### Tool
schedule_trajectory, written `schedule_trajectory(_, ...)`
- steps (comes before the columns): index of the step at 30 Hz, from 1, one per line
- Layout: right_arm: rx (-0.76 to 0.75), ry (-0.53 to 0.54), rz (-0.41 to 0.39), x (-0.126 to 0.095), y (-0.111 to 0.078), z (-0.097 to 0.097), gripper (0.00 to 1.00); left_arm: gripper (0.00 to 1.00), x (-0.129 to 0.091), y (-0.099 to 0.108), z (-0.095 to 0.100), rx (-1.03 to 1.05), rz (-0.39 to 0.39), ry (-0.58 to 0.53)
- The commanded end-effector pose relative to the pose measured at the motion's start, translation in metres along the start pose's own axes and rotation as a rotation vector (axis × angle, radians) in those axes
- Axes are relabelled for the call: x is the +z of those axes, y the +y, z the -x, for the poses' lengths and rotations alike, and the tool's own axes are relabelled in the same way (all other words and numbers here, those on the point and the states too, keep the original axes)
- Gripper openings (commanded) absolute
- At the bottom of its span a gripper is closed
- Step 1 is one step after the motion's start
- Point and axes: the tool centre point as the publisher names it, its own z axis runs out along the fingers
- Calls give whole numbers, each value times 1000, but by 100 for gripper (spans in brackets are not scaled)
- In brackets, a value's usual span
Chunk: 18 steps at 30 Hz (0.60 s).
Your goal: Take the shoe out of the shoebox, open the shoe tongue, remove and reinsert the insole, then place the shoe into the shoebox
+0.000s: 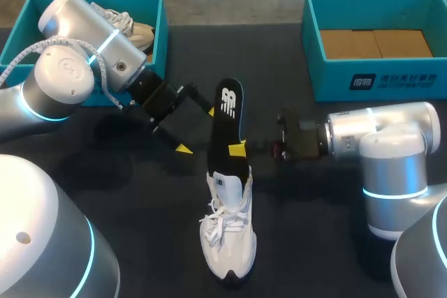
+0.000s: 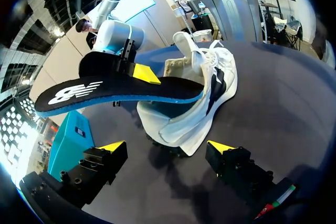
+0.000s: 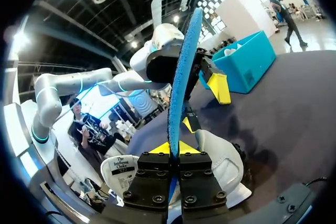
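Observation:
A white shoe point(image 1: 228, 236) stands on the dark table, toe toward the near edge. A black insole point(image 1: 228, 113) with a blue underside rises out of its opening and slants away from it. My right gripper point(image 1: 238, 150) is shut on the insole's edge just above the shoe's collar. In the right wrist view the insole point(image 3: 184, 77) stands edge-on between my shut fingertips point(image 3: 173, 148), over the shoe point(image 3: 223, 163). My left gripper point(image 1: 198, 130) is open beside the insole, touching nothing. In the left wrist view my left gripper point(image 2: 167, 148) faces the shoe's heel point(image 2: 181, 129) and the insole point(image 2: 121, 92).
A teal shoebox point(image 1: 159, 33) at the back left holds another pale shoe point(image 1: 128, 22); my left arm partly covers it. A second teal shoebox point(image 1: 377, 78) at the back right has brown cardboard inside. The dark table stretches around the shoe.

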Motion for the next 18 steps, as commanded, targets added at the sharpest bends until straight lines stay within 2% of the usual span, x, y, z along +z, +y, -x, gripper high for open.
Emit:
schedule_trajectory(1, 6, 1, -6, 0, -5, -1, 0, 100, 1, 1, 1, 0, 1, 4)
schedule_trajectory(18, 43, 10, -9, 1, -15, 2, 0, 100, 1, 1, 1, 0, 1, 4)
